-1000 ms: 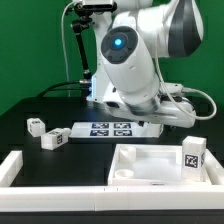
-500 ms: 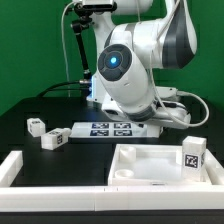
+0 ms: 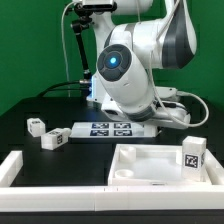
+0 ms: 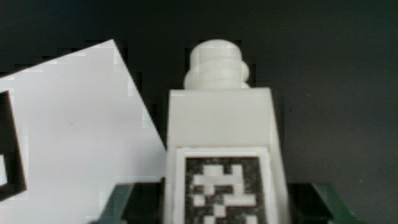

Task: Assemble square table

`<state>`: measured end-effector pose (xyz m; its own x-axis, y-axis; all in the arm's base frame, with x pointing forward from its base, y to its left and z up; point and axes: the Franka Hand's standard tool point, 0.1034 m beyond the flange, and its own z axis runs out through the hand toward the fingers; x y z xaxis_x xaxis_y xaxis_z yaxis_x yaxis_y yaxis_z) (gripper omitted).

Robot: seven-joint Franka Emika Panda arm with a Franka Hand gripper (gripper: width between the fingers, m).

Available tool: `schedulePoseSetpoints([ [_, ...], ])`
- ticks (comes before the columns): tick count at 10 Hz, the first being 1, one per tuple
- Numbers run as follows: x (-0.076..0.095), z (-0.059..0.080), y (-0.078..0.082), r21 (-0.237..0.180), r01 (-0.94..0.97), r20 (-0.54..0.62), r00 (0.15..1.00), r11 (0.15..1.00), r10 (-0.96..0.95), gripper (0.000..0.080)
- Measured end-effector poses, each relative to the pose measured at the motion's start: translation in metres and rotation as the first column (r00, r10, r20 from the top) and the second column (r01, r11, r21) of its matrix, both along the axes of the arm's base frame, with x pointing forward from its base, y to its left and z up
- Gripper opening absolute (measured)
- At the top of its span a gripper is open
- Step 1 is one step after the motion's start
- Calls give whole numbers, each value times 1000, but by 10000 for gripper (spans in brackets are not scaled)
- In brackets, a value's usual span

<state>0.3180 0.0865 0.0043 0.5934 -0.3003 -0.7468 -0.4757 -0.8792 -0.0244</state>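
The square table's top [image 3: 150,165] lies underside up at the exterior view's lower right, with one tagged leg [image 3: 193,155] standing in its right corner. Two more white legs [image 3: 37,126] [image 3: 54,139] lie on the black table at the exterior view's left. In the exterior view the arm's body hides my gripper. In the wrist view my gripper [image 4: 224,205] is shut on another white leg [image 4: 222,120]. That leg has a tag on its face and a rounded peg end pointing away, and the dark fingers [image 4: 134,203] press against both its sides.
The marker board [image 3: 105,128] lies mid-table in front of the arm. Low white rails [image 3: 60,185] run along the front and left [image 3: 10,165]. A flat white board [image 4: 71,120] with a black mark at its edge lies beside the held leg.
The arm's upper body shifted toward the exterior view's left over the last second. The legs and the table top have not moved.
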Motion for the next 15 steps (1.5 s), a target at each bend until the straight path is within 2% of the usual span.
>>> schedulePoseSetpoints([
  [4,2,1,0,-5,-3,4,1000,1000,3,286],
  [5,21,10,2,-38,-46,46,998,998,48,287],
  [6,37,28,4,-26,-59,74,995,998,60,287],
  [8,73,74,-2,-35,-96,162,982,995,101,288],
  [9,79,89,-10,-21,-129,175,976,991,131,288],
  [10,84,94,-16,-44,-127,207,969,991,133,288],
  [11,89,89,-14,-87,-114,298,945,990,135,288],
  [12,86,89,-12,-111,-111,353,925,988,144,288],
  [14,95,92,-14,-157,-93,463,873,983,156,288],
  [15,113,110,-24,-167,-111,498,848,980,181,288],
])
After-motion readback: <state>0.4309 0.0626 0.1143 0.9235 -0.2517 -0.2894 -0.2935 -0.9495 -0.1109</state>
